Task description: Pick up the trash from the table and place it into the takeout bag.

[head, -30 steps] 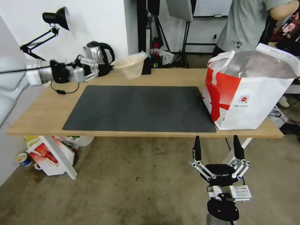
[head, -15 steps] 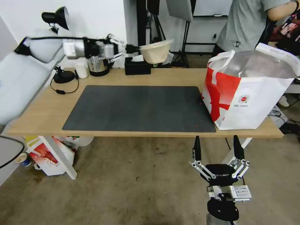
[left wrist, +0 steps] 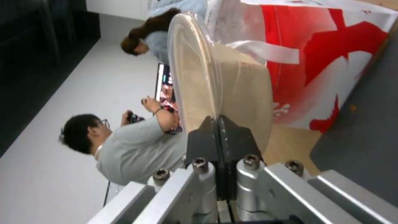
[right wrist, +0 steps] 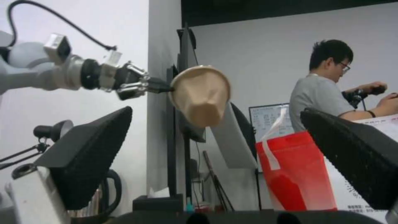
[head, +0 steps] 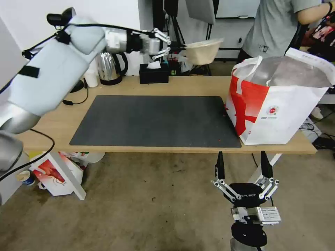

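Surface: long light-wood table (head: 195, 87) with a dark grey mat (head: 157, 120), a steel kettle (head: 109, 68) and a black tissue box (head: 151, 72) along the far edge.
Takeout bag: stands open at the right end of the table (head: 279, 111), foil lining showing, one white strap handle (left wrist: 265, 51) drooping over the near rim.
Bowl: beige paper-pulp bowl (head: 202, 51) is in the air above the far edge of the table, between the tissue box and the bag, well short of the bag's mouth.
Left gripper: (head: 181, 46) pinched tight on the bowl's rim alone; in the left wrist view the fingertips (left wrist: 209, 137) meet on that thin edge with the bowl hanging off to one side.
Right gripper: (head: 242, 165) parked low in front of the table, fingers spread wide, holding nothing.
Risk, grip: an edge pinch gives little hold, so I judge a jerk or swing could twist the bowl or let it slip onto the table.
Risk, bag: the bowl may catch the near wall or the loose strap if carried in too low, pushing the bag or folding its mouth shut.
Risk, contents: I cannot tell whether scraps remain inside; tilted, they could spill.
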Robot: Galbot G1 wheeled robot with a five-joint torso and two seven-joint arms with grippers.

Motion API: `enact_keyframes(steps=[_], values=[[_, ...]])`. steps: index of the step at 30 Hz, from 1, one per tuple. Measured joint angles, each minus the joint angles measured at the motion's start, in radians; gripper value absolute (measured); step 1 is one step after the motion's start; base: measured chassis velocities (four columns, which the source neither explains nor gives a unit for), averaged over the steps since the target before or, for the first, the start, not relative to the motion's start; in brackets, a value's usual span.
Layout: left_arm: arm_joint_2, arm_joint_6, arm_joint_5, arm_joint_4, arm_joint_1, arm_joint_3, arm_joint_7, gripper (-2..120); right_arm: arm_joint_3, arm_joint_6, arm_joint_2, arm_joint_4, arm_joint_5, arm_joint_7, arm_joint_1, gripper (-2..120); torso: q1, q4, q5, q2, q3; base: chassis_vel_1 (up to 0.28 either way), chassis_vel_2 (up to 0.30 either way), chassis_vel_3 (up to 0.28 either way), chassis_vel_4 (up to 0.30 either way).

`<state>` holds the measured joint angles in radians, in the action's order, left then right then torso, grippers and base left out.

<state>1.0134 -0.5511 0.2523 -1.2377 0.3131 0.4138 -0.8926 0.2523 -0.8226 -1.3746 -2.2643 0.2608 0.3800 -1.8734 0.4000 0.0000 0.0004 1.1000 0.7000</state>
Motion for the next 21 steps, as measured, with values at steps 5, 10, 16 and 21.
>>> enact_keyframes(steps=[5,10,16,21], values=[[0.082,0.009,-0.013,0.035,0.033,0.033,0.004,0,0.0,0.0,0.0,0.0,0.0,0.0,0.0,100,0.0,-0.0003,-0.0001,0.0,0.0,0.0,0.0,0.0,0.0],[0.131,0.011,-0.029,0.064,0.044,0.044,0.005,0,0.0,0.0,0.0,0.0,0.0,0.0,0.0,100,0.0,0.0001,-0.0005,0.0,0.0,0.0,0.0,0.0,0.0],[0.187,0.01,-0.046,0.091,0.051,0.043,0.006,0,0.0,0.0,0.0,0.0,0.0,0.0,0.0,100,0.0,0.0,-0.0003,0.0,0.0,0.0,0.0,0.0,0.0],[0.236,0.01,-0.062,0.112,0.06,0.039,0.012,0,0.0,0.0,0.0,0.0,0.0,0.0,0.0,100,0.0,0.0001,-0.0003,0.0,0.0,0.0,0.0,0.0,0.0]])
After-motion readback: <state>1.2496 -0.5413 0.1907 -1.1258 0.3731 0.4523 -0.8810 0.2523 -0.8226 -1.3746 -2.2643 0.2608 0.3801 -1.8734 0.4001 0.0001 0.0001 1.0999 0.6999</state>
